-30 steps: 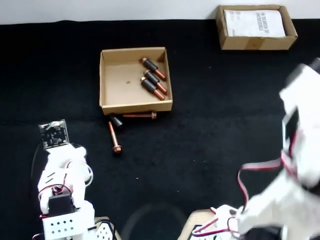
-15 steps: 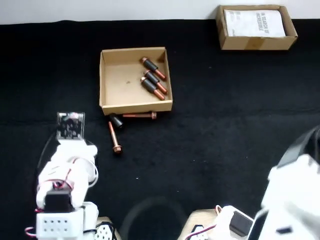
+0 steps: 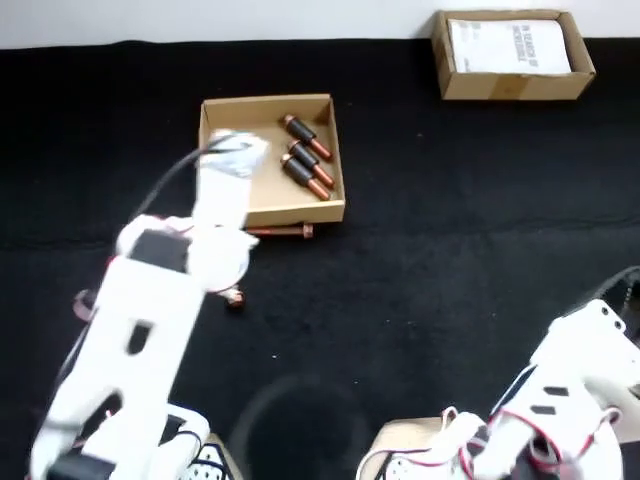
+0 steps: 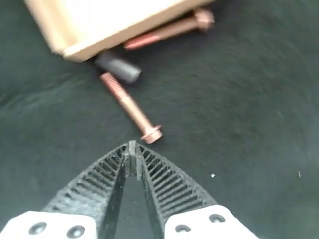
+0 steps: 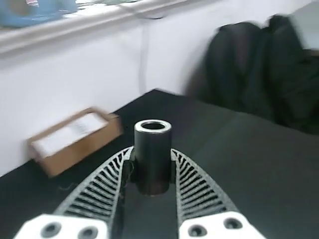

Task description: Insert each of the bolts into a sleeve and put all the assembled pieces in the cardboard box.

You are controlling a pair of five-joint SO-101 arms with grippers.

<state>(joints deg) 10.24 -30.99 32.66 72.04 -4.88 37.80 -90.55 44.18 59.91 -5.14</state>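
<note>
So far three assembled pieces (image 3: 305,155) lie in the cardboard box (image 3: 300,213); outside its front wall wait a sleeve (image 4: 118,67), one bolt (image 4: 169,31) lying along the wall, and a nearer bolt (image 4: 130,107). That one lies flat, head toward the left gripper (image 4: 132,148), whose fingers are together, shank toward the sleeve. The right gripper (image 5: 152,155) clamps another sleeve (image 5: 152,137) upright, bore upward.

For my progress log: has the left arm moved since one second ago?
Yes. The left arm has extended from the near edge to overlap the cardboard box.
</note>
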